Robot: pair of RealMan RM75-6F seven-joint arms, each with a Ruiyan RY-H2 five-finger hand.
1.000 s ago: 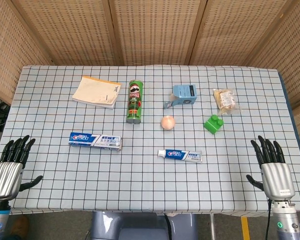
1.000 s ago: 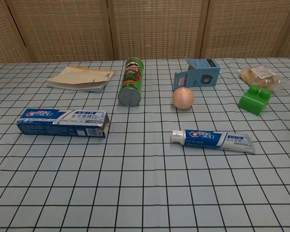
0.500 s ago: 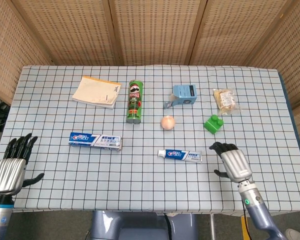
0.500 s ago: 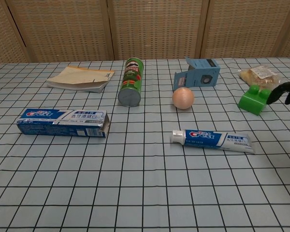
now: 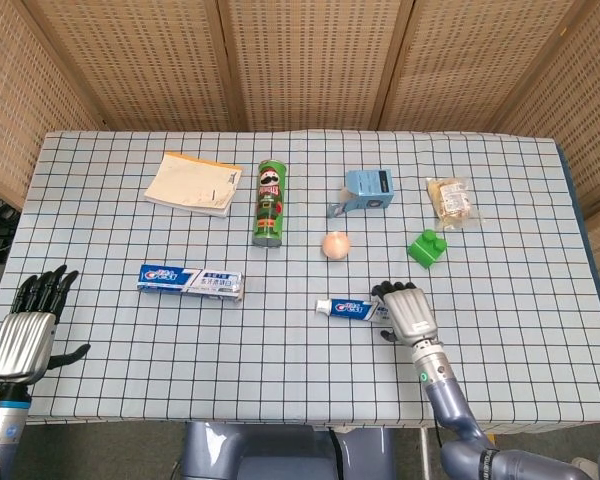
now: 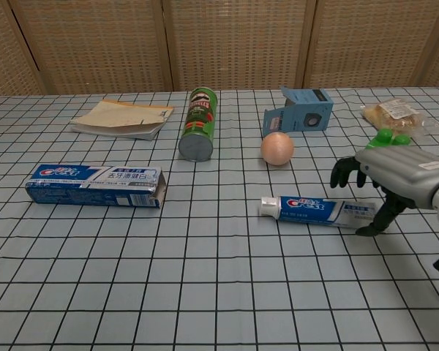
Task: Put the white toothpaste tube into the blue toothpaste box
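The white toothpaste tube [image 5: 352, 310] [image 6: 316, 210] lies flat near the table's front middle, cap pointing left. The blue toothpaste box [image 5: 190, 281] [image 6: 94, 184] lies to its left, with its open flap end facing right toward the tube. My right hand [image 5: 407, 311] [image 6: 396, 172] hovers over the tube's tail end. Its fingers [image 6: 344, 172] curl down on the far side and its thumb reaches down on the near side; it grips nothing. My left hand [image 5: 28, 327] stays off the table's front left corner, fingers spread and empty, and shows only in the head view.
Behind the tube lie a peach-coloured ball [image 5: 336, 244], a green can [image 5: 269, 203] on its side, a notebook [image 5: 192, 183], a light blue carton [image 5: 368, 189], a green block [image 5: 427, 247] and a snack bag [image 5: 450, 200]. The checked tablecloth [image 5: 280, 360] covers the table.
My right hand has swept left from the table's front right edge to the tube's tail end, with its fingers now curled downward. The left hand has barely shifted. No object has moved.
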